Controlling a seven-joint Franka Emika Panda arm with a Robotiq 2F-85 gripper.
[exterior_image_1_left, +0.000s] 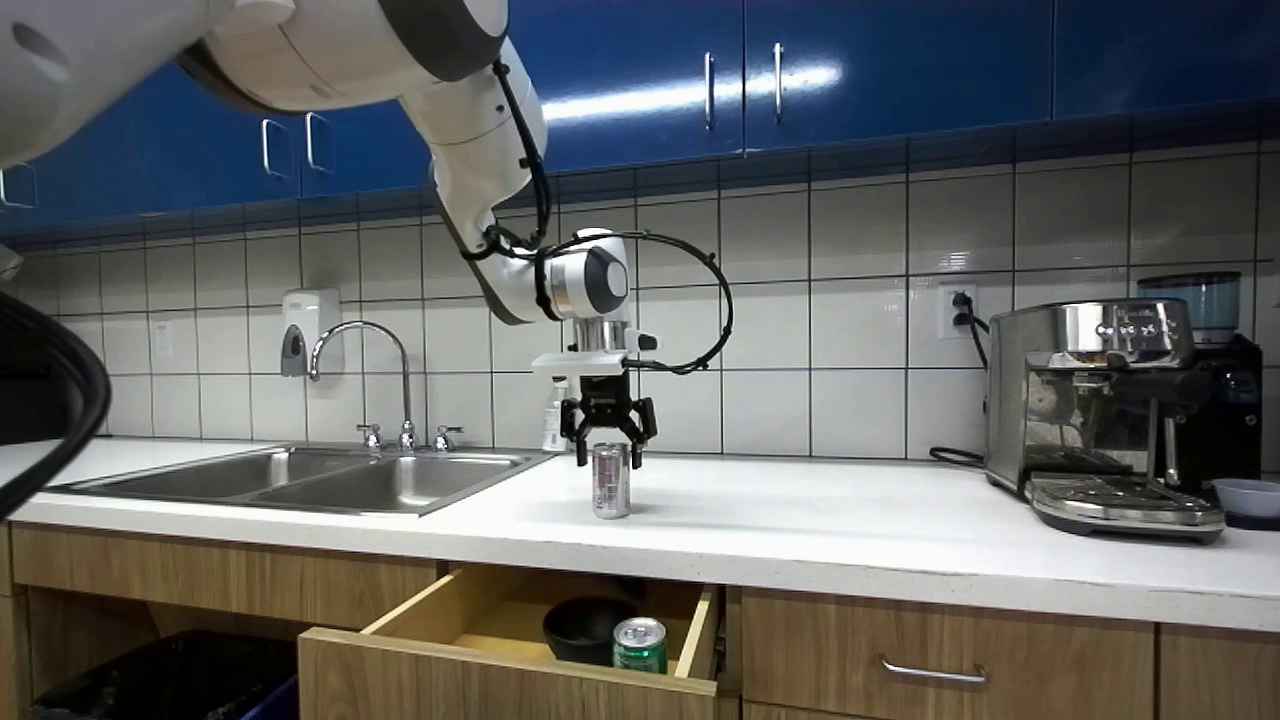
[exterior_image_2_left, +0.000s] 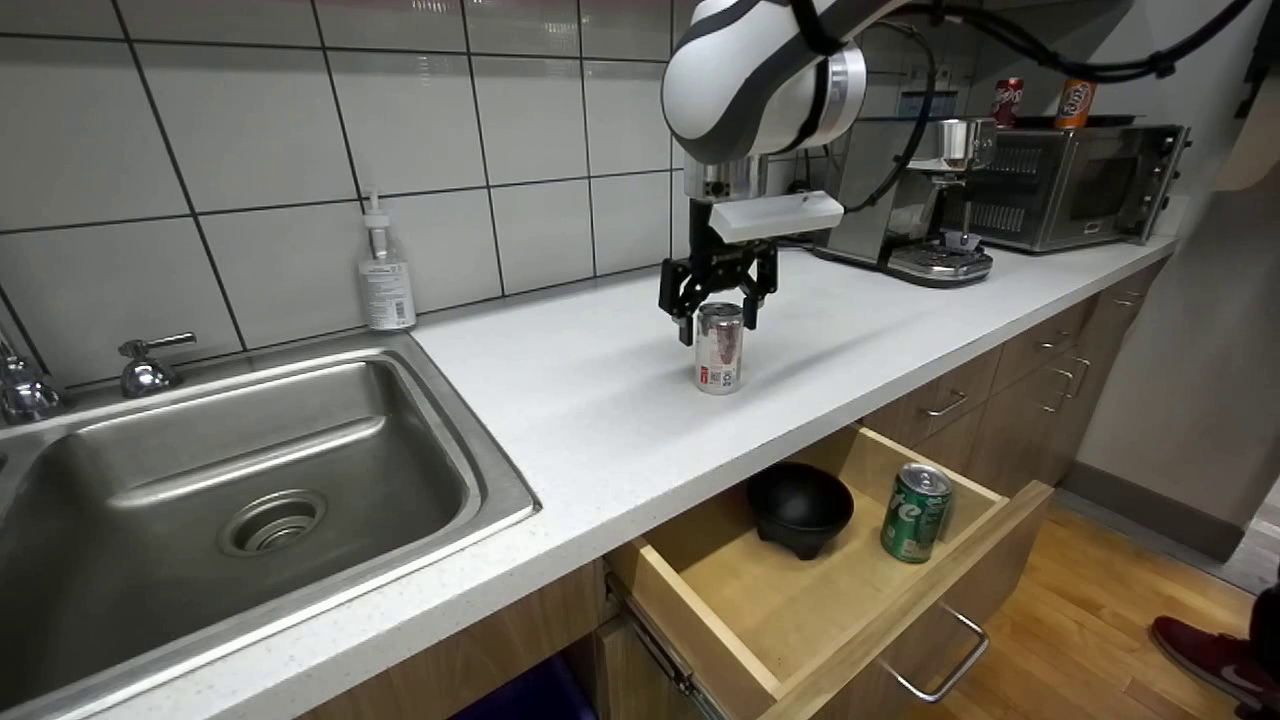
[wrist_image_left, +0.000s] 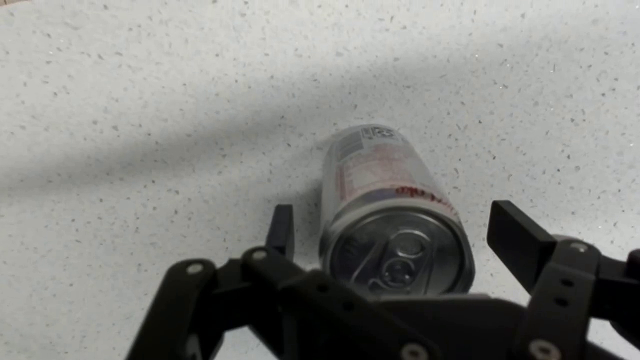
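Silver can (exterior_image_2_left: 718, 362) upright on the white counter (exterior_image_1_left: 800, 500), its top btwn the jaws of the gripper (wrist_image_left: 401, 235). Jaws wide apart, w/ a gap I can see on each side of the can. Near side, lower down: open drawer (exterior_image_2_left: 775, 605) w/ a black bowl (exterior_image_2_left: 800, 505) & a green can (exterior_image_2_left: 915, 515) just R of it. Sink (exterior_image_2_left: 497, 478) over L; pump bottle (exterior_image_2_left: 388, 285) far side by the tiled wall (exterior_image_1_left: 770, 400). Coffee machine (exterior_image_1_left: 1095, 395) well off to the R.
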